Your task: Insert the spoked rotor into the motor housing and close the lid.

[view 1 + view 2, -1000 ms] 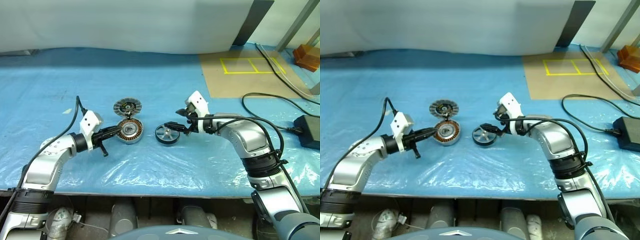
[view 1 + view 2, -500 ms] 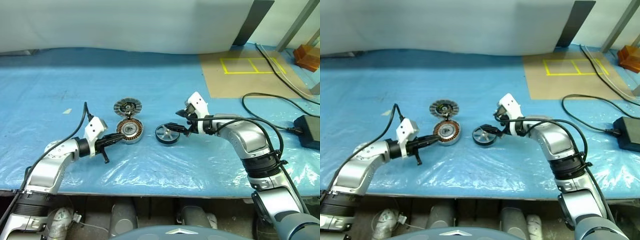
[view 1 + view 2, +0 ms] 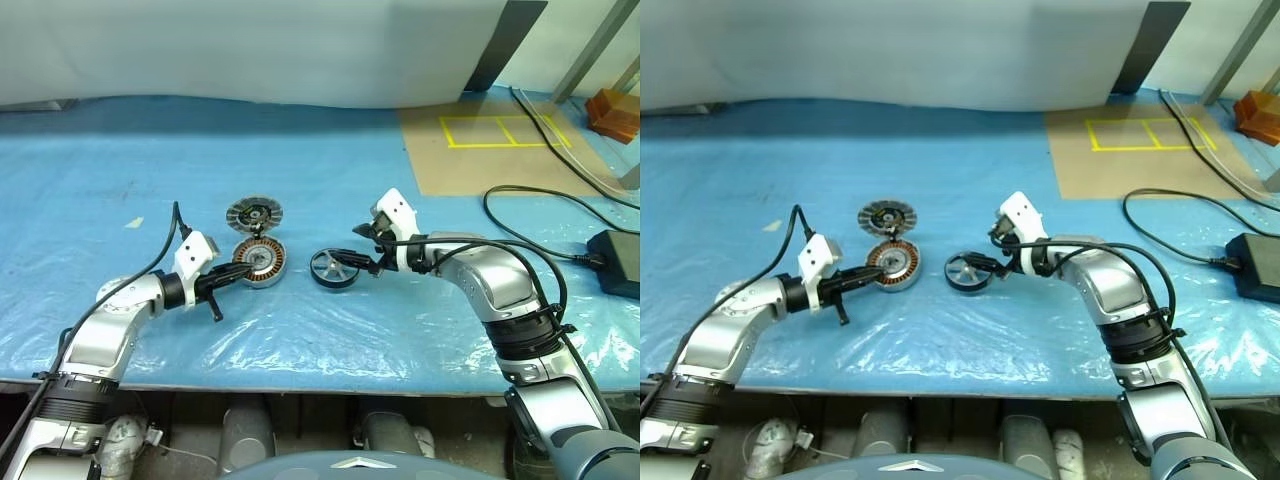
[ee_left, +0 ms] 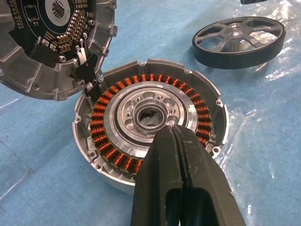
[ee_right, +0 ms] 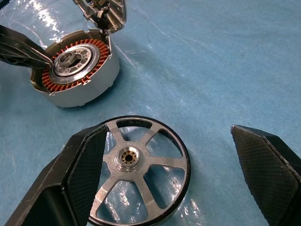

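my left claw (image 4: 175, 136) is pressed together, its tip over the motor housing (image 3: 259, 261) at centre frame. my right claw (image 5: 178, 174) is spread wide around the spoked rotor (image 3: 334, 268), just right of it. the lid (image 3: 255, 213) lies just above the housing.

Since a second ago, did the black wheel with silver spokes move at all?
No. The black-rimmed spoked wheel lies in the same spot on the blue sheet, just right of the silver housing with copper windings.
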